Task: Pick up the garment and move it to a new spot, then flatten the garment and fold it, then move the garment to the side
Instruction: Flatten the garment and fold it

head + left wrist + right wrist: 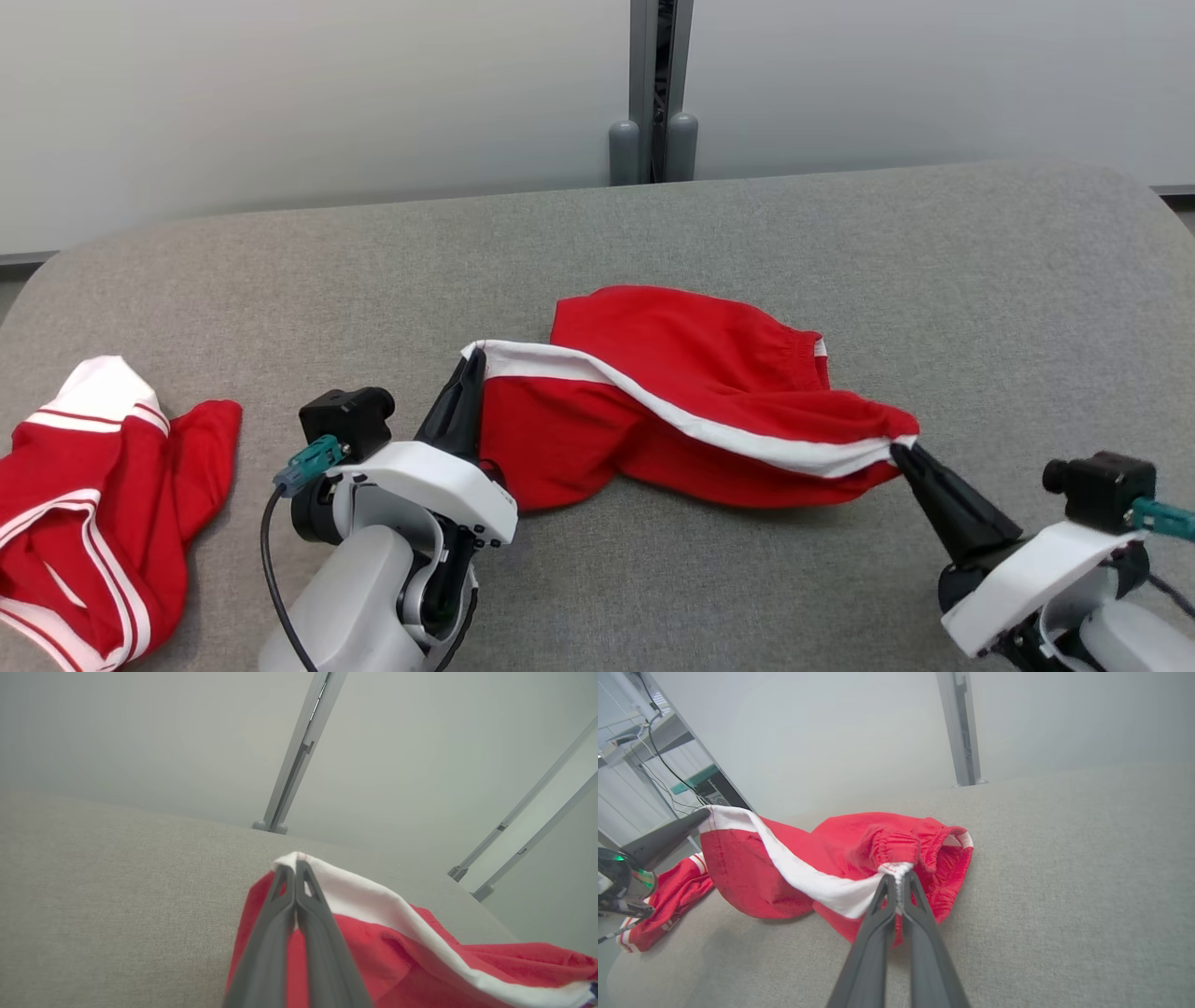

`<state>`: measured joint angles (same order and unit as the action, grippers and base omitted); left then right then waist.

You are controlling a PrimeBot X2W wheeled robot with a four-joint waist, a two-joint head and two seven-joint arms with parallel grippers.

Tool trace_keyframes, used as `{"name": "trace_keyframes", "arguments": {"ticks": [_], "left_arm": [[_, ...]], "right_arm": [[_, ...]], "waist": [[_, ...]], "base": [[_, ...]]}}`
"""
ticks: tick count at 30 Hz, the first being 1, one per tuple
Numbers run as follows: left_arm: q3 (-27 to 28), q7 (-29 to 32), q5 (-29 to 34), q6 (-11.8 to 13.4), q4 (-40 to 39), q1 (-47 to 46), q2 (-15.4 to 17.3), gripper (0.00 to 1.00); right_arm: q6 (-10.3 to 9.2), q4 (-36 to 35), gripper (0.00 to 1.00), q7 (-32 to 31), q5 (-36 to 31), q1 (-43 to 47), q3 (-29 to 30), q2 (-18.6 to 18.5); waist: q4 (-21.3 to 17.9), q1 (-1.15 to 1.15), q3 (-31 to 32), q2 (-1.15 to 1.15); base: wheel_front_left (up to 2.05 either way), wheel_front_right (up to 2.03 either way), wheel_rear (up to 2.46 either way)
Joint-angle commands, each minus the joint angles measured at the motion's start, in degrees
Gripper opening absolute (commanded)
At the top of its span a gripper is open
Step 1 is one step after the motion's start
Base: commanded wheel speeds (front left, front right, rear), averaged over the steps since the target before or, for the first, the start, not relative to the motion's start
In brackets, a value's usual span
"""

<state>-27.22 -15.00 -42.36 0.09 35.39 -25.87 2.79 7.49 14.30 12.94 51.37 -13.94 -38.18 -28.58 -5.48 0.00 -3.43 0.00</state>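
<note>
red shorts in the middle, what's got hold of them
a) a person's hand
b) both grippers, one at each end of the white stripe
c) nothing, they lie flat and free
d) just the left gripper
B: the left gripper is shut on one end of the white stripe of the shorts, and the right gripper is shut on the other end, so the stripe hangs between them.

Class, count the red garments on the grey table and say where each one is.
2. The first garment is mid-table, its white-striped edge raised at both ends. The second garment lies crumpled at the table's left edge, partly cut off by the frame.
</note>
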Motion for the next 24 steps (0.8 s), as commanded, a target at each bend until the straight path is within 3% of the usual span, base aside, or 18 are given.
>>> {"name": "trace_keyframes", "arguments": {"ticks": [1,8,16,24], "left_arm": [[0.5,-0.3,0.5,-0.4,-0.1,0.9,0.3,0.0],[2.3,-0.3,1.2,-1.2,-1.7,0.9,0.6,0.0],[6.7,-0.3,4.4,-1.9,-8.8,-0.7,1.1,0.0],[13.8,-0.2,9.4,-3.0,-19.0,-2.2,0.6,0.0]], "right_arm": [[0.01,-1.4,0.0,-0.5,2.3,-1.3,0.9,-1.0],[0.01,-5.8,0.0,-2.6,10.6,-5.5,3.8,-2.6],[0.02,-7.0,0.0,-6.5,19.5,-12.3,6.3,-2.3],[0.02,-5.0,0.0,-7.0,16.7,-23.0,4.9,-2.2]], "waist": [[0.1,0.0,0.8,0.0],[0.7,0.0,3.0,0.0],[1.2,0.0,4.0,0.0],[1.1,0.0,5.1,0.0]], "base": [[0.0,0.0,0.0],[0.0,0.0,0.0],[0.0,0.0,0.0],[0.0,0.0,0.0]]}}
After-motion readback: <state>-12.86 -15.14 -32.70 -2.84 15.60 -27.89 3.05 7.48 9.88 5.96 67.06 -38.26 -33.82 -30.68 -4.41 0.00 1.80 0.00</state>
